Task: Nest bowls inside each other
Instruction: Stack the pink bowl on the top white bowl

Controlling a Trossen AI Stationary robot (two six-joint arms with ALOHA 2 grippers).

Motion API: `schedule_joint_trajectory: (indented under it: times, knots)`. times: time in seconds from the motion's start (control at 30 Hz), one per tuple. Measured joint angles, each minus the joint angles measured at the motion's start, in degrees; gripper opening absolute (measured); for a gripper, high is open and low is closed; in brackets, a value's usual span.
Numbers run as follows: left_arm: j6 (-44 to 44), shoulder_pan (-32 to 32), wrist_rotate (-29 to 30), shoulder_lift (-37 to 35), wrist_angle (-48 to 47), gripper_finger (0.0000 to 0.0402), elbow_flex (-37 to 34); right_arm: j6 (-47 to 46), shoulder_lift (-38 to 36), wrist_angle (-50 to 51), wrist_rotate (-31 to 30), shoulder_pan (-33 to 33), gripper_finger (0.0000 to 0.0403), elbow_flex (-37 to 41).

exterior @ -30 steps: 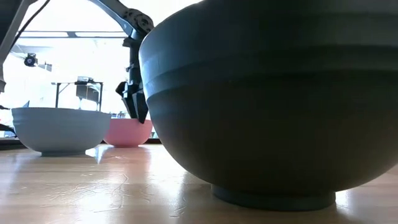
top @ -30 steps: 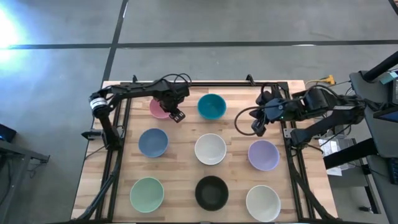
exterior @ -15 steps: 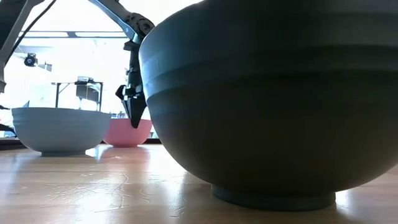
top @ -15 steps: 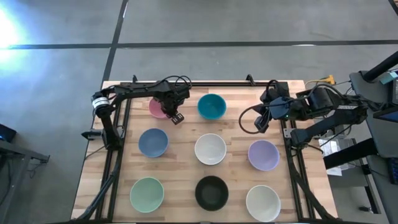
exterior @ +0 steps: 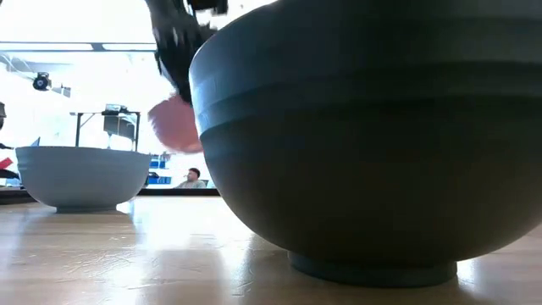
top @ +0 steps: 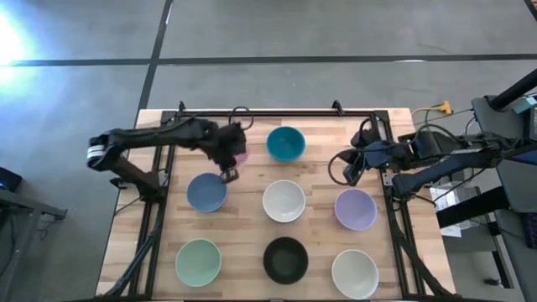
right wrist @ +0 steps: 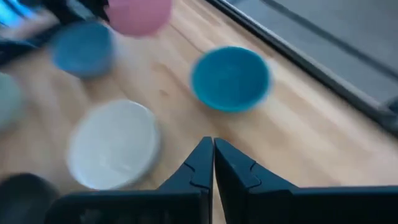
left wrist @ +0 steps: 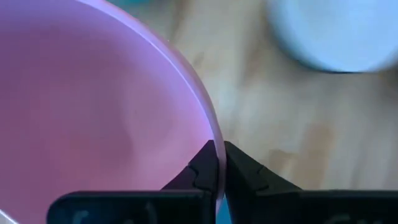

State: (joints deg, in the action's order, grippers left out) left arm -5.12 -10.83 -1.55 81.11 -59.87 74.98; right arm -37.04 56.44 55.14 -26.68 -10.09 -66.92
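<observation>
My left gripper (top: 226, 172) is shut on the pink bowl (top: 241, 153), which hangs above the table between the teal bowl (top: 285, 143) and the blue bowl (top: 206, 192). In the low view the pink bowl (exterior: 174, 127) is off the wood, behind the big black bowl (exterior: 364, 144). The other bowls rest on their bases: white (top: 284, 200), lavender (top: 355, 209), pale green (top: 198, 261), black (top: 285, 259), white (top: 354, 273). My right gripper (top: 350, 172) is shut on nothing, above the table right of the teal bowl. My left gripper pinches the pink bowl's rim (left wrist: 214, 134), one finger inside the bowl (left wrist: 202, 171) and one outside. The fingers come from above, pointing down. The bowl is lifted clear of the table and hangs below the gripper.
The wooden table (top: 252, 235) holds the bowls in three rows with gaps of bare wood between them. Black frame rails (top: 252, 111) run along its far edge and sides. A person shows far off in the room in the low view (exterior: 195, 178).
My left gripper has shut on the pink bowl's rim. It has then lifted the bowl off the table and carried it toward the near edge, toward the blue bowl.
</observation>
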Motion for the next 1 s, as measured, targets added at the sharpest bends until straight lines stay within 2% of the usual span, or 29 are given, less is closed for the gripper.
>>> schedule_joint_trajectory:
  times: [0.2, 0.3, 0.5, 0.7, 1.0]
  knots:
    - [12.3, 11.5, -2.2, -4.9, 8.6, 0.0000, 0.0, 1.0, -8.5, -24.4, 10.1, 0.0, 0.0009, 14.0]
    - [17.7, 15.0, -2.6, -4.4, 11.4, 0.0000, 0.7, 0.5, -11.7, -31.4, 13.4, 0.0, 0.0009, 18.7]
    - [26.9, 18.2, -0.8, 2.5, 10.1, 0.0000, 8.4, -2.6, -16.2, -31.2, 13.5, 0.0, 0.0009, 22.2]
    - [38.1, 19.2, 2.2, 14.3, 0.8, 0.0000, 22.4, -2.8, -19.3, -30.9, 13.4, 0.0, 0.0009, 22.4]
    - [48.4, 19.2, 5.0, 31.7, -12.3, 0.0000, 41.1, -2.8, -23.8, -26.2, 13.4, 0.0, 0.0009, 22.4]
